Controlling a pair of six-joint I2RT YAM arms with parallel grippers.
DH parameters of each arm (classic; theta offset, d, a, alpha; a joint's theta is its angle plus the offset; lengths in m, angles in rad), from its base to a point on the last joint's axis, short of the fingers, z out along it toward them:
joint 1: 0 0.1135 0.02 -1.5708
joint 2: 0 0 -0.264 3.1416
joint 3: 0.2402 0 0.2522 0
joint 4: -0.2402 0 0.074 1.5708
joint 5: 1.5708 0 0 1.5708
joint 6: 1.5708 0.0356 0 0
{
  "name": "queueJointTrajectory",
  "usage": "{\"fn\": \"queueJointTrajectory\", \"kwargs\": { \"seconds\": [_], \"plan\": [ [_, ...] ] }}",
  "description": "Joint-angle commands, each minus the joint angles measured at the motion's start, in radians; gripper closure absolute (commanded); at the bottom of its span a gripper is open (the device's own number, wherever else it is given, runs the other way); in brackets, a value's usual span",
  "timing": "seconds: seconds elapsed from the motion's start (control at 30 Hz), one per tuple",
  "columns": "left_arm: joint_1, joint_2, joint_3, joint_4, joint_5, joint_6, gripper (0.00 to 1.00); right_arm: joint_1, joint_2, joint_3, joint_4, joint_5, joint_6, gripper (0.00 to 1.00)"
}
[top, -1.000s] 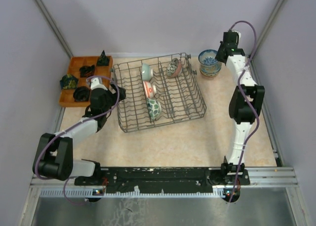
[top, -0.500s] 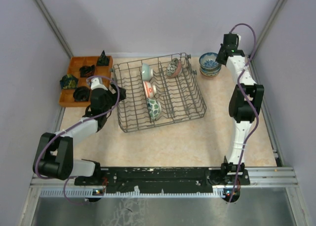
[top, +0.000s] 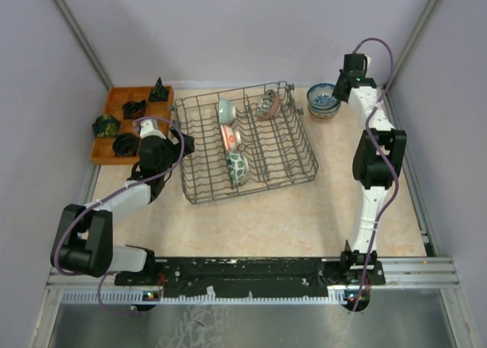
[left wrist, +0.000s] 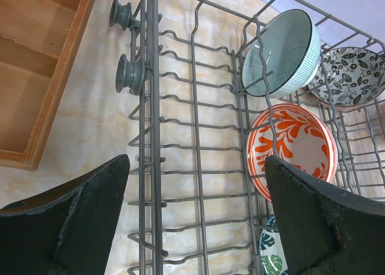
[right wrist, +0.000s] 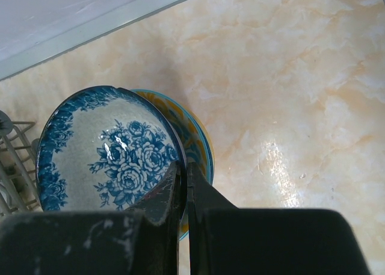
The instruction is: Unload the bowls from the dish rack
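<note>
left gripper (left wrist: 197, 166): jaws spread wide, nothing between them, poised over the left rows of the dish rack (left wrist: 150, 106)
right gripper (right wrist: 184, 169): pinched tight on the rim of the blue flowered bowl (right wrist: 108, 154), one finger inside the rim, the other outside
blue flowered bowl: upright, nested in a yellow bowl (right wrist: 197, 133), on the table (right wrist: 289, 76) just beside the far right corner of the dish rack
pale green bowl (left wrist: 281, 52): on edge among the tines, far part of the dish rack
red-and-white bowl (left wrist: 292, 148): on edge, next in the same row, on the near side of the pale green bowl
leaf-patterned bowl (left wrist: 352, 76): black and white, on edge, far end of the dish rack, right of the pale green bowl
green leaf bowl (top: 237, 167): on edge, nearest in the row; only a sliver in the left wrist view
dish rack: middle of the table, slightly askew, four bowls inside
orange tray (top: 114, 104): far left corner, just left of the dish rack, dark pieces (top: 125, 144) in its compartments
</note>
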Motion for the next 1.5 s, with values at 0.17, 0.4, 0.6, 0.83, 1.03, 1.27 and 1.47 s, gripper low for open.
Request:
{"fn": "queueJointTrajectory", "kwargs": {
  "seconds": [0.17,0.4,0.6,0.83,1.03,1.27,1.47],
  "plan": [
    [0.003,-0.011,0.007,0.031,0.014,-0.009,0.01,-0.005,-0.048,0.0,0.045,0.005,-0.004,0.95],
    [0.003,-0.016,0.005,0.03,0.013,-0.008,0.01,-0.005,-0.061,-0.01,0.049,0.004,-0.004,0.84],
    [0.003,-0.02,0.003,0.029,0.014,-0.01,0.01,-0.005,-0.096,-0.047,0.063,0.003,-0.002,0.79],
    [0.003,-0.029,-0.002,0.03,0.018,-0.013,0.01,-0.006,-0.139,-0.104,0.083,0.018,-0.004,0.78],
    [0.003,-0.042,-0.007,0.029,0.019,-0.012,0.01,-0.006,-0.161,-0.135,0.093,0.021,-0.002,0.78],
    [0.003,-0.049,-0.006,0.029,0.022,-0.012,0.01,-0.009,-0.159,-0.146,0.095,0.027,0.004,0.83],
    [0.003,-0.048,-0.004,0.03,0.024,-0.014,0.01,-0.019,-0.146,-0.156,0.098,0.022,0.008,0.92]
  ]
}}
